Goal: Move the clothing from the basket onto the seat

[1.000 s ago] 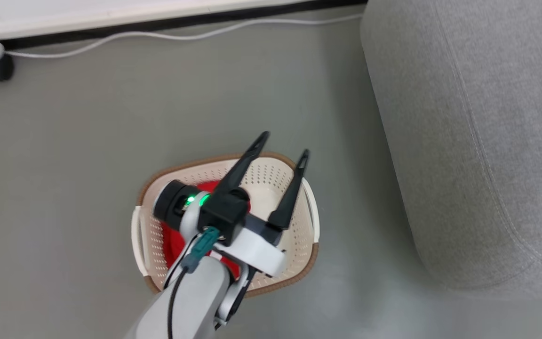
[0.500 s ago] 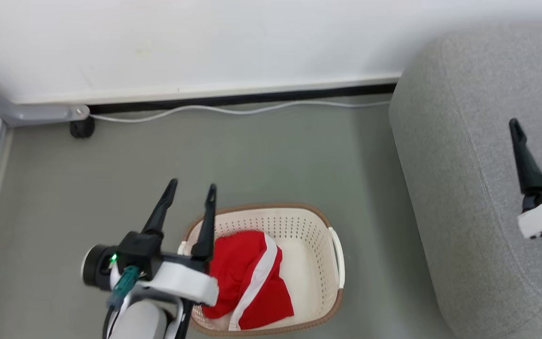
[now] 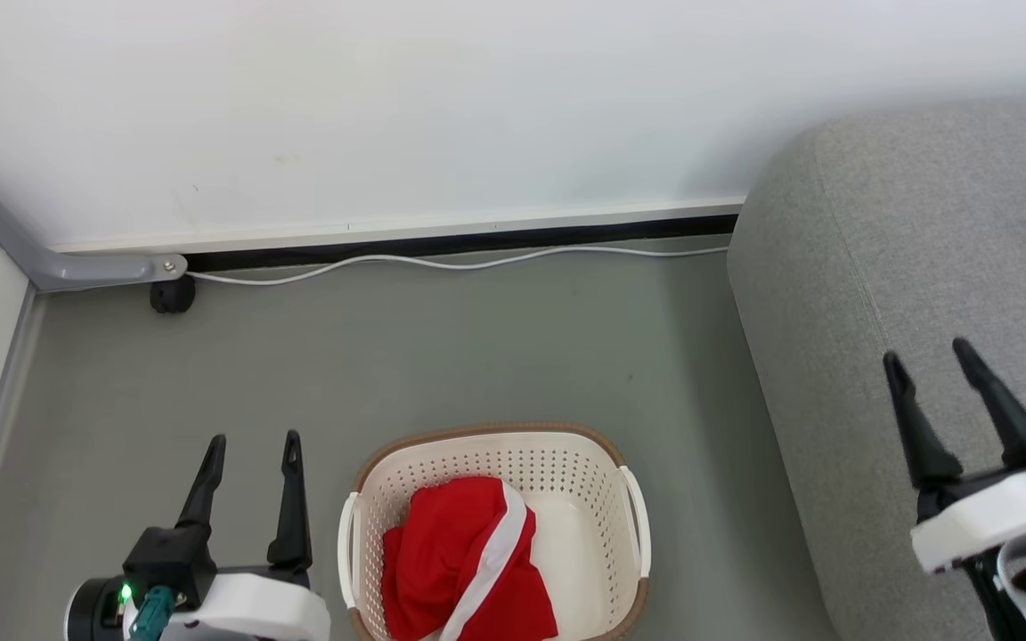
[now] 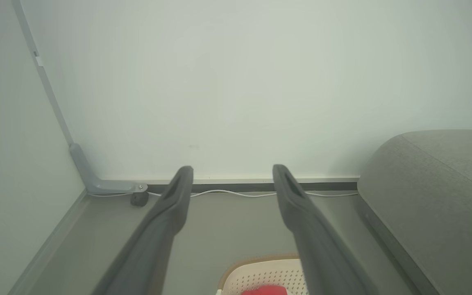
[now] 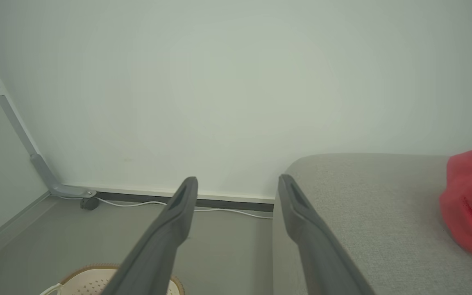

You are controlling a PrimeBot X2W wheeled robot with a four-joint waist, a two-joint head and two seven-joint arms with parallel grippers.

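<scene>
A pickup looks due: the left pincer (image 3: 255, 436) and right pincer (image 3: 926, 351) both gape wide and empty, red clothing (image 3: 455, 552) heaped in the basket (image 3: 477, 430) just right of the left pincer, which probably must dip in and pinch it for the sofa (image 3: 878, 249) by the right pincer.

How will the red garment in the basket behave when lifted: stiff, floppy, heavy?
Probably floppy: the red garment lies crumpled in soft folds, so it should drape and dangle. Likely light, since the fabric looks thin. Its hanging end may drag on the basket wall, so lift high.
</scene>
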